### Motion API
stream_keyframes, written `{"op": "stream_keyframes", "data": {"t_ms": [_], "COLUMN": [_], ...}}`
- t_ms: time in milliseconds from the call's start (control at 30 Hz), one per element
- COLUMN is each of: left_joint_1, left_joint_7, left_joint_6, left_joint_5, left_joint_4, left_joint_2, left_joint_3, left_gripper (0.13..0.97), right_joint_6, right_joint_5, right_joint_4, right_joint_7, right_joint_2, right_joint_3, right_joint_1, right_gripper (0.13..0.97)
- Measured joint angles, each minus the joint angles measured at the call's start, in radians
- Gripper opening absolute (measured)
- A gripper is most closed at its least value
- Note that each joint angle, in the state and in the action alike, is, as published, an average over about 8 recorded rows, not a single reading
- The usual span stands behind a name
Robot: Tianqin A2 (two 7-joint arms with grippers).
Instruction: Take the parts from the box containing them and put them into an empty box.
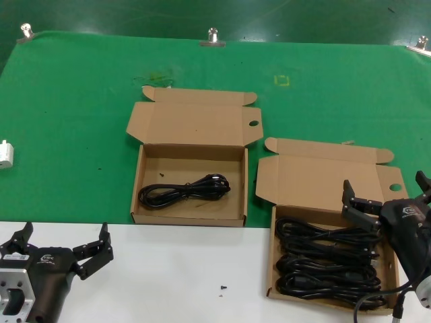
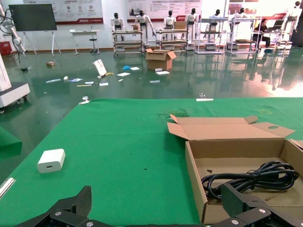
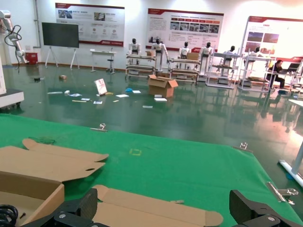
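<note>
left gripper (image 1: 62, 250): parked low at the robot's left, over the white table edge (image 1: 175, 269), short of the green mat (image 1: 81, 134). Fingers apart, nothing between them. Left wrist view shows both fingertips (image 2: 239, 201) spread wide, pointing toward the left box.

right gripper (image 1: 385, 195): hangs over the far right part of the full box, above the cables. Fingers spread, clamped on nothing. Right wrist view shows the two tips well apart with only box flap and mat between them.

full box (image 1: 271, 269): shallow brown cardboard box at the robot's right, straddling the mat edge and the white table. Lid (image 1: 316, 171) is folded back, one round hole (image 1: 395, 187) near its right end.

cables in full box (image 1: 323, 262): black coiled bundles lying crosswise in a stack of rows, filling most of the base. Exact count cannot be told, since the right gripper covers part.

receiving box (image 1: 135, 195): same kind of box, on the mat left of the full box and close beside it. Lid (image 1: 195, 121) is open, with a round hole (image 1: 253, 123) at its right.

cable in receiving box (image 1: 185, 190): one black bundle lying flat across the base, toward the near wall. Also seen in the left wrist view (image 2: 251, 177).

specks: a small dark mark (image 1: 163, 175) on the receiving box base, behind the cable.

white adapter (image 1: 5, 155): on the mat at far left, well apart from both boxes.

clips (image 1: 213, 37): metal clamps along the far mat edge.
</note>
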Motion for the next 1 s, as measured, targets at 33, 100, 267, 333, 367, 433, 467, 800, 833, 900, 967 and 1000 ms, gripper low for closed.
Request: {"op": "stream_keyframes", "data": {"t_ms": [33,100,267,333,367,433,467,800,833,900,967,1000], "left_joint_1": [0.0,0.0,0.0,0.0,0.0,0.0,0.0,0.0,0.0,0.0,0.0,0.0], "left_joint_7": [0.0,0.0,0.0,0.0,0.0,0.0,0.0,0.0,0.0,0.0,0.0,0.0], "left_joint_6": [0.0,0.0,0.0,0.0,0.0,0.0,0.0,0.0,0.0,0.0,0.0,0.0], "left_joint_5": [0.0,0.0,0.0,0.0,0.0,0.0,0.0,0.0,0.0,0.0,0.0,0.0], "left_joint_4": [0.0,0.0,0.0,0.0,0.0,0.0,0.0,0.0,0.0,0.0,0.0,0.0], "left_joint_2": [0.0,0.0,0.0,0.0,0.0,0.0,0.0,0.0,0.0,0.0,0.0,0.0], "left_joint_3": [0.0,0.0,0.0,0.0,0.0,0.0,0.0,0.0,0.0,0.0,0.0,0.0], "left_gripper": [0.966,0.966,0.966,0.966,0.966,0.966,0.966,0.966,0.966,0.966,0.966,0.966], "right_joint_6": [0.0,0.0,0.0,0.0,0.0,0.0,0.0,0.0,0.0,0.0,0.0,0.0], "right_joint_5": [0.0,0.0,0.0,0.0,0.0,0.0,0.0,0.0,0.0,0.0,0.0,0.0], "right_joint_4": [0.0,0.0,0.0,0.0,0.0,0.0,0.0,0.0,0.0,0.0,0.0,0.0], "right_joint_7": [0.0,0.0,0.0,0.0,0.0,0.0,0.0,0.0,0.0,0.0,0.0,0.0], "right_joint_2": [0.0,0.0,0.0,0.0,0.0,0.0,0.0,0.0,0.0,0.0,0.0,0.0], "right_joint_3": [0.0,0.0,0.0,0.0,0.0,0.0,0.0,0.0,0.0,0.0,0.0,0.0], "right_joint_1": [0.0,0.0,0.0,0.0,0.0,0.0,0.0,0.0,0.0,0.0,0.0,0.0], "right_gripper": [0.966,0.966,0.966,0.966,0.966,0.966,0.966,0.966,0.966,0.966,0.966,0.966]}}
